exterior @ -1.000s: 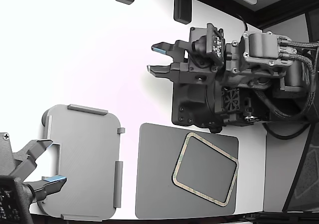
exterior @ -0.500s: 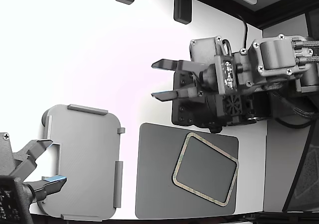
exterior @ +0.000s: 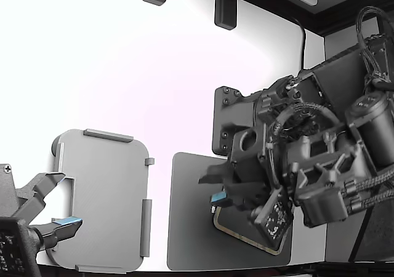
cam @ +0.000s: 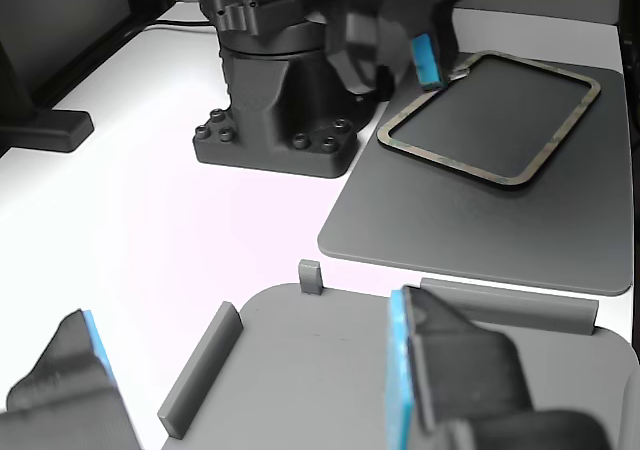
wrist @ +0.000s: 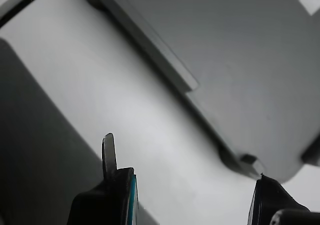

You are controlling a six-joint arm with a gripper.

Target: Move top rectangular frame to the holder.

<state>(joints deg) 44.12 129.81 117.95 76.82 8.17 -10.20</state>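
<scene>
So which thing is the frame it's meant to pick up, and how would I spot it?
Find the big dark grey mat on the white table, right of the light grey holder in the exterior view. The frame lies flat on it, askew. Its thin mottled beige-green border sets it apart.

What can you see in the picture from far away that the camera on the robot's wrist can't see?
Only the exterior view shows the frame with its speckled border, partly hidden under the big arm. It also shows a second tool by the tray's far side.

Only the wrist view shows clearly that the tool is open, with nothing between its fingers.

Both show the light grey tray, the dark mat and the white table.
</scene>
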